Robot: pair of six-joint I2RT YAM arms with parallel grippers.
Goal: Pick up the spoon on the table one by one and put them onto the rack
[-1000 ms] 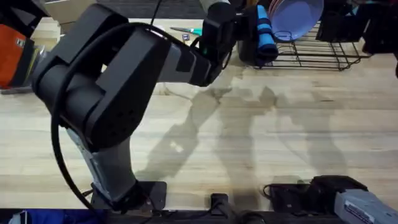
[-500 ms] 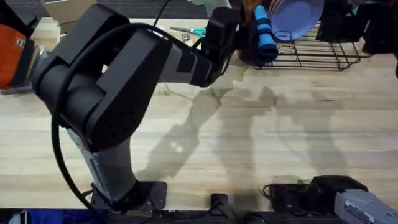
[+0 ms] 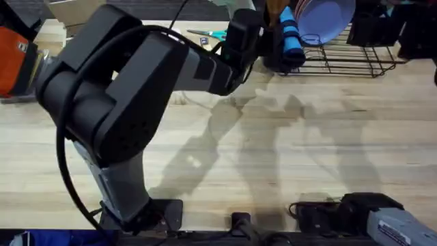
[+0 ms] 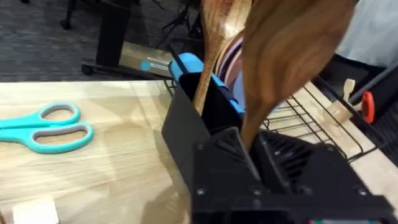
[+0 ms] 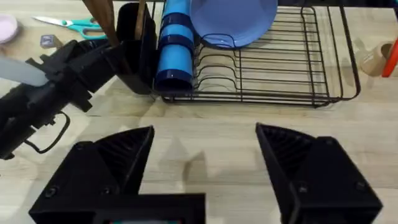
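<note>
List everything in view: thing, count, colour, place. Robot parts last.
spoon: two at least, brown wood, one in the left gripper, another standing in the caddy
rack: one, black wire, far side of the table
caddy: one, black, at the rack's end
plates: several, pale blue and pink, upright in the rack
cups: several, blue, on the rack beside the caddy
scissors: one, teal, on the table beside the caddy
table: one, light wood
left gripper: black, at the caddy, holding a spoon
right gripper: black, fingers open, above bare table
</note>
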